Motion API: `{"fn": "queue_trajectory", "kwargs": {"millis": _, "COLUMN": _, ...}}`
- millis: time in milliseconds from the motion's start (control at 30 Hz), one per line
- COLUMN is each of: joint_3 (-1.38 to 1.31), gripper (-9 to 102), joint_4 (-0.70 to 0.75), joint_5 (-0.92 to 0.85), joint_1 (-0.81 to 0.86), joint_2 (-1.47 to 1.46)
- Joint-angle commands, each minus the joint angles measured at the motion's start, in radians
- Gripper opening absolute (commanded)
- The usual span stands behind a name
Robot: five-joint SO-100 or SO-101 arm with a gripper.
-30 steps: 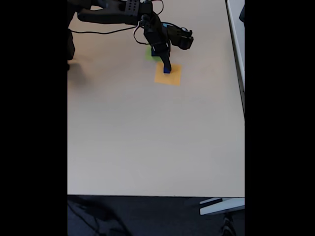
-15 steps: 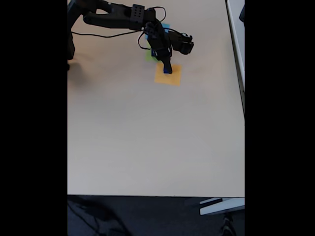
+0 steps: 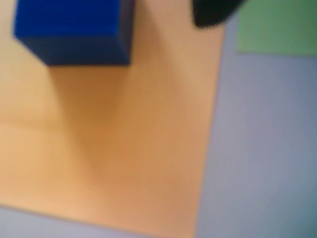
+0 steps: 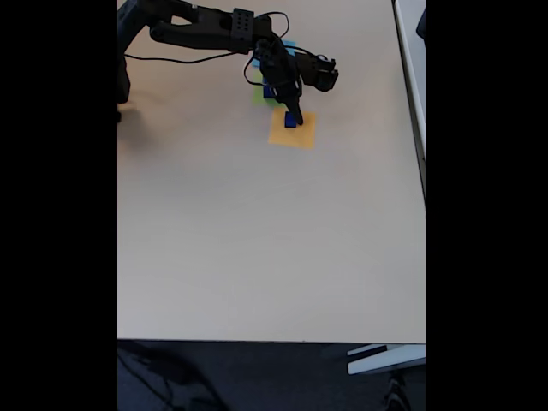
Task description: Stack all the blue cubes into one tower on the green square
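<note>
Basically the tool (image 4: 294, 117) sat over the small blue cube (image 4: 291, 121) on the orange square (image 4: 301, 135); green square (image 4: 260, 96) lay just upper left. Its grip was partly open.

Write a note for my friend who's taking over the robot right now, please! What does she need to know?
Gripper: down at a small blue cube on the orange square; partly open.
Green square: just up-left of the orange one in the fixed view, with another blue cube at it, partly hidden by the arm.
Done: no finished tower visible.
Left: move the small cube onto the stack at the green square.
</note>
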Motion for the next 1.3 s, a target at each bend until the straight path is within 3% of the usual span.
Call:
{"fn": "queue_trajectory", "kwargs": {"millis": 0, "joint_3": 0.026, "gripper": 26, "joint_4": -0.041, "joint_5": 0.015, "joint_1": -0.002, "joint_2": 0.029}}
{"fn": "queue_trajectory", "kwargs": {"millis": 533, "joint_3": 0.121, "gripper": 22, "joint_4": -0.086, "joint_5": -0.014, "joint_1": 0.025, "joint_2": 0.077}}
{"fn": "queue_trajectory", "kwargs": {"millis": 900, "joint_3": 0.123, "gripper": 0, "joint_4": -0.086, "joint_5": -0.008, "joint_1": 0.031, "joint_2": 0.078}}
{"fn": "queue_trajectory", "kwargs": {"millis": 1267, "joint_3": 0.126, "gripper": 0, "joint_4": -0.074, "joint_5": -0.048, "joint_1": 0.051, "joint_2": 0.124}}
